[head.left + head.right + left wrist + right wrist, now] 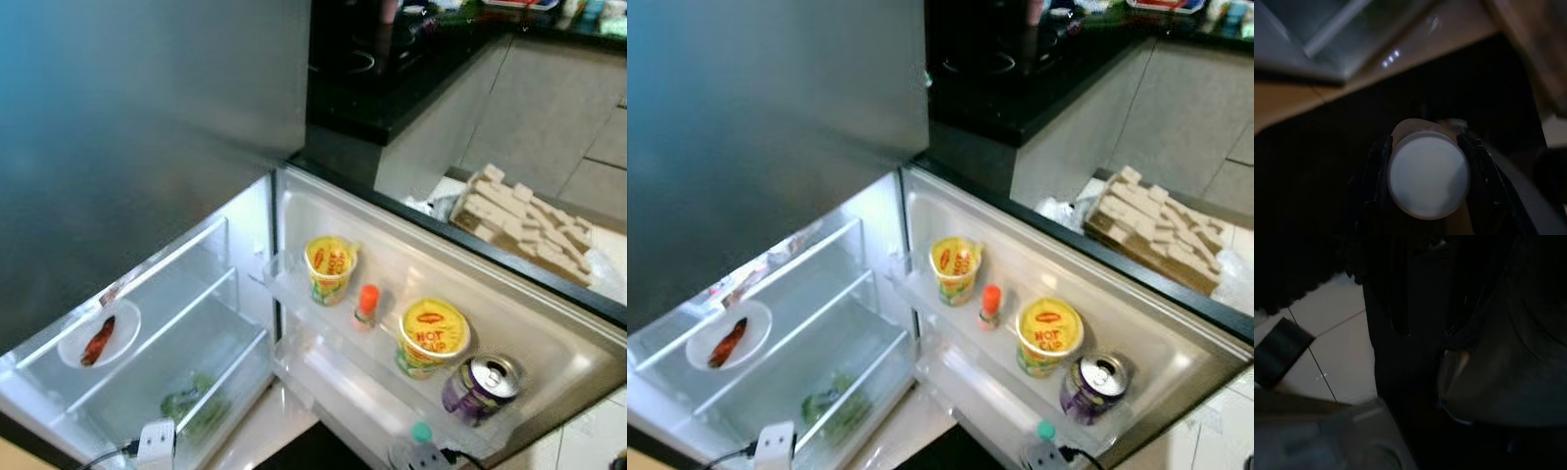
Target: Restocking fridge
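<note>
The fridge (pixel 147 127) stands open below me. Its door shelf (pixel 294 294) carries two yellow noodle cups (pixel 329 266) (pixel 431 336), a small orange-capped bottle (pixel 367 305) and a purple drink can (pixel 480 389). Inside, a white plate (pixel 100 335) with a reddish piece of food rests on the glass shelf, and leafy greens (pixel 186 403) lie in the drawer below. In the left wrist view my left gripper (pixel 1427 176) is shut on a pale round container with a white lid (pixel 1428 182), one black finger (pixel 1376 171) on each side. The right wrist view is very dark, with floor tiles (pixel 1332 347) and a pale shape (pixel 1488 382).
A dark counter (pixel 392 78) runs behind the fridge door. A stack of pale wooden blocks (pixel 524 220) lies on the floor at the right. A white plug-like part with a cable (pixel 155 441) and a teal-capped object (pixel 421 436) sit at the lower edge.
</note>
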Robot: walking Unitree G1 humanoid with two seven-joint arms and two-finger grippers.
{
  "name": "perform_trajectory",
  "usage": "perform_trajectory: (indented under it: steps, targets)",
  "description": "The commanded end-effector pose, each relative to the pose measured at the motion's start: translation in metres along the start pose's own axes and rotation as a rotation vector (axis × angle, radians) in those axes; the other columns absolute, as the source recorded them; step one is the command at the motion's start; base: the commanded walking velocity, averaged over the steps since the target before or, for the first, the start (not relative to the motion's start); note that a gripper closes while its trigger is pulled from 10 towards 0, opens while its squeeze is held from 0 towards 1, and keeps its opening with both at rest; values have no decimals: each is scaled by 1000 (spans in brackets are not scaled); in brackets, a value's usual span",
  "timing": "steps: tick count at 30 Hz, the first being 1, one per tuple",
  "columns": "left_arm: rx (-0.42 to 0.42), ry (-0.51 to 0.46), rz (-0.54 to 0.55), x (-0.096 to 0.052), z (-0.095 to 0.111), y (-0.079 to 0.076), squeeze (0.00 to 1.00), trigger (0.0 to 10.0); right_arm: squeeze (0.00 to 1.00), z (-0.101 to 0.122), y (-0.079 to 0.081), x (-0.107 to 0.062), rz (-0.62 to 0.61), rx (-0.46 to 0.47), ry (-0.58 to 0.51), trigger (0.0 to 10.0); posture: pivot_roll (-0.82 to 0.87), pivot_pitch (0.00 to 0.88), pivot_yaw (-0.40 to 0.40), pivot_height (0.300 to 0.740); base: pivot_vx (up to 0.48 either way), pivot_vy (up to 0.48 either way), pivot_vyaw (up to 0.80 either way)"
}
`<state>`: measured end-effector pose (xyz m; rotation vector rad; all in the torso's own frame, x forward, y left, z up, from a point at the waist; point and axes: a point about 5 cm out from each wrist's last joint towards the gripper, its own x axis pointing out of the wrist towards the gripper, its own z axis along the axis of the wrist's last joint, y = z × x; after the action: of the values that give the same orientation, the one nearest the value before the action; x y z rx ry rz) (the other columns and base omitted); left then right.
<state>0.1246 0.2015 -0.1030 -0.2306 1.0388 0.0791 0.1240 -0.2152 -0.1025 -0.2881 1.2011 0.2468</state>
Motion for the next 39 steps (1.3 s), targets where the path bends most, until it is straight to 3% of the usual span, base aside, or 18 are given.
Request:
perform_trajectory:
  steps: [1, 7, 39]
  targets:
    - [-13, 4, -2, 0, -2, -1, 0, 10000, 0, 0, 1, 0, -3, 15, 0, 10000, -60, 0, 16, 740, 0, 0, 0]
    - [-18, 1, -9, 0, -1, -2, 0, 10000, 0, -4, -3, -1, -33, 31, 23, 10000, -60, 0, 15, 740, 0, 0, 0]
    - [-10, -6, -2, 0, 0, -2, 0, 10000, 0, -8, -5, -2, -31, 52, 38, 10000, -61, 0, 5, 740, 0, 0, -767]
